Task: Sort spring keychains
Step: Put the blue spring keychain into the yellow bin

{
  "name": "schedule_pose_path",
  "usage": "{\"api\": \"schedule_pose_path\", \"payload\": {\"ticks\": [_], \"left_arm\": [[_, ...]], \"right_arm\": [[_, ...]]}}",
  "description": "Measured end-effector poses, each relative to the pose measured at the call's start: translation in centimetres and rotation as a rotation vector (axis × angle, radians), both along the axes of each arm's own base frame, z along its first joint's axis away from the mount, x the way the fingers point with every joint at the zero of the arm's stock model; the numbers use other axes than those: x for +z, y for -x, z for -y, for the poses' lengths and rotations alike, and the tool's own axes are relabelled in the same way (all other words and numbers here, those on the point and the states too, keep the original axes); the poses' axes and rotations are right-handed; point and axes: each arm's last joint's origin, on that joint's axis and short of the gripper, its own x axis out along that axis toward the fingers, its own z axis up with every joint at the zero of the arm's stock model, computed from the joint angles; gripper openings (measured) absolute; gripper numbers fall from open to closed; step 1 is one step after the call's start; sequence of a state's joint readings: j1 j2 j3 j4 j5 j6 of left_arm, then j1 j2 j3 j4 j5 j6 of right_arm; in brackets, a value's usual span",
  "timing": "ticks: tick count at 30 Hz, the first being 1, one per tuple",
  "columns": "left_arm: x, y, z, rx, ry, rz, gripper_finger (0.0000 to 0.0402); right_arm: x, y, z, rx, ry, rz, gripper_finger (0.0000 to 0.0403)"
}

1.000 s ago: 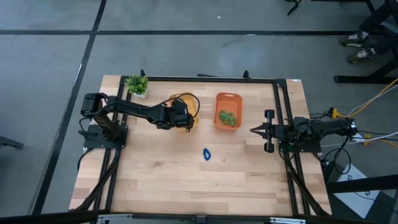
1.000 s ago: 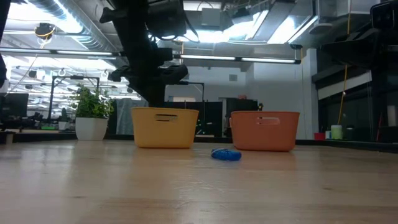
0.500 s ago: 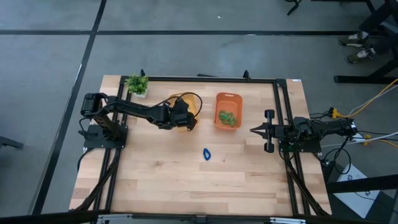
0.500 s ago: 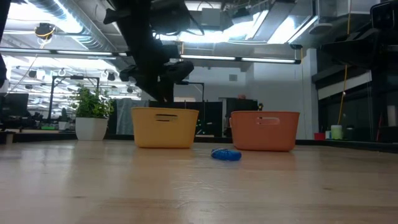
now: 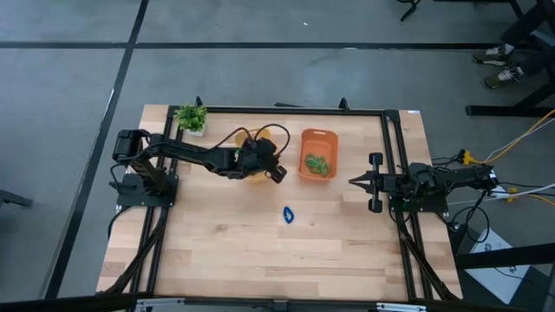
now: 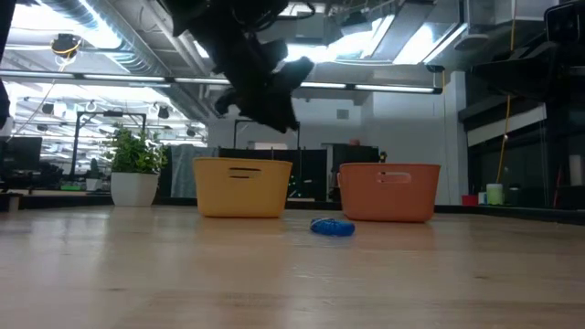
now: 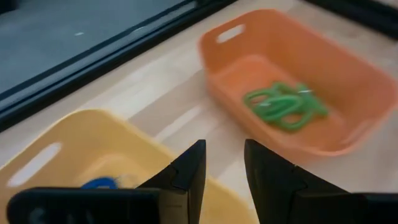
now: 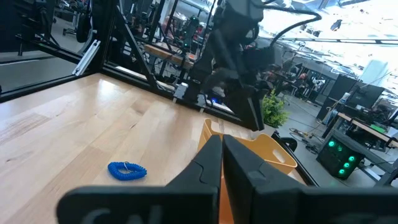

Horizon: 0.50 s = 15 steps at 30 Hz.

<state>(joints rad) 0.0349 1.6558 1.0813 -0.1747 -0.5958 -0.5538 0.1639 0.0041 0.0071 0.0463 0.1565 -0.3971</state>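
On the bare wood in front of the two bins, one blue keychain [image 5: 289, 214] lies flat and alone, its long axis running roughly from the bins toward the table's front edge. Green keychains [image 7: 285, 105] sit heaped in the orange bin [image 5: 303, 154], and a blue one [image 7: 99, 183] shows inside the yellow bin [image 7: 43, 146]. Above the yellow bin's rim hangs the left gripper [image 5: 274, 170], fingers [image 7: 189, 168] a narrow gap apart and holding nothing, pointing toward the orange bin. By this reckoning it is the nearer arm, with the loose loop lying forward of its tips. Far off at the table's right edge waits the right gripper [image 5: 356, 181], fingers pressed together
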Motion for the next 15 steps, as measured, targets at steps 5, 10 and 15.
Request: {"api": "schedule_pose_path", "payload": {"ticks": [5, 10, 15], "left_arm": [[0.6, -0.8, 0.3, -0.127, 0.029, 0.069, 0.0103], [1.3, -1.7, 1.1, -0.310, 0.040, 0.151, 0.0102], [0.8, -2.6, 2.7, -0.470, 0.019, 0.171, 0.0104]], "right_arm": [[0.0, 0.0, 0.0, 0.000, 0.000, 0.000, 0.0016], [0.0, 0.0, 0.0, 0.001, 0.000, 0.000, 0.0016], [0.0, 0.0, 0.0, 0.000, 0.000, 0.000, 0.0016]]}}
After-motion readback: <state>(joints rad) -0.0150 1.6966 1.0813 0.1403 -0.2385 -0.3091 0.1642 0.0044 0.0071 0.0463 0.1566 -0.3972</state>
